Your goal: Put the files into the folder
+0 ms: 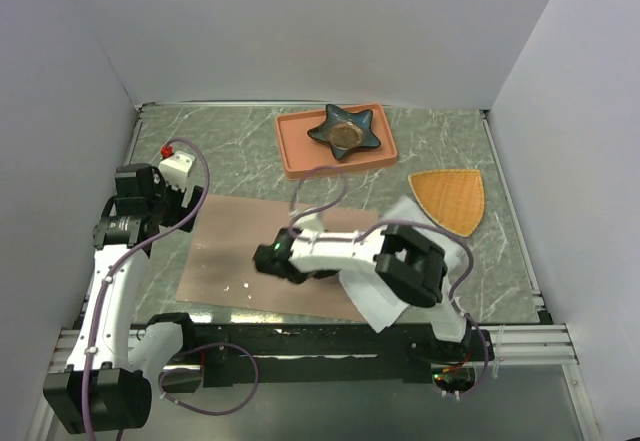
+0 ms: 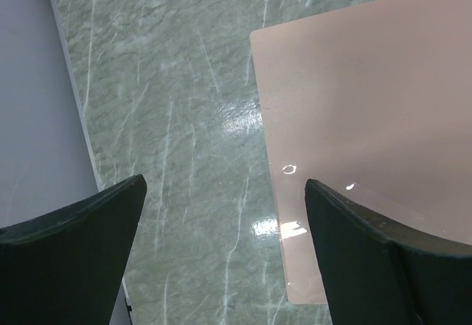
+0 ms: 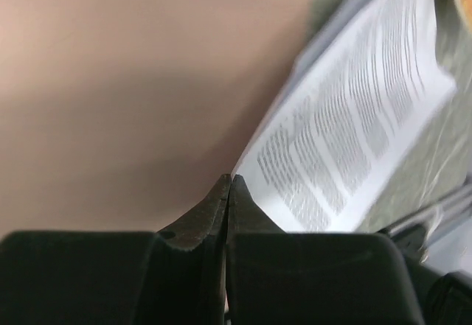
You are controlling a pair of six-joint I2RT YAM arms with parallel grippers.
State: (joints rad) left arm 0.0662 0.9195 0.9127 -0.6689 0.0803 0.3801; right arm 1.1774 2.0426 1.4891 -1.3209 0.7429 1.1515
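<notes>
The pinkish-brown folder (image 1: 230, 256) lies flat and closed on the marble table; no clip shows. My right gripper (image 1: 266, 258) reaches left across it with the jaws pressed together. In the right wrist view the gripper (image 3: 231, 180) has a corner of the white printed files (image 3: 354, 133) at its fingertips, and the sheets trail off, lifted above the folder (image 3: 110, 82). In the top view the files (image 1: 385, 311) show under the right arm, over the folder's right edge. My left gripper (image 1: 186, 189) is open and empty above the folder's left corner (image 2: 369, 82), jaws wide apart (image 2: 225, 185).
A salmon-orange tray (image 1: 296, 151) with a dark star-shaped dish (image 1: 346, 131) stands at the back. An orange fan-shaped mat (image 1: 450, 199) lies at the right. White walls enclose the table on the left, back and right.
</notes>
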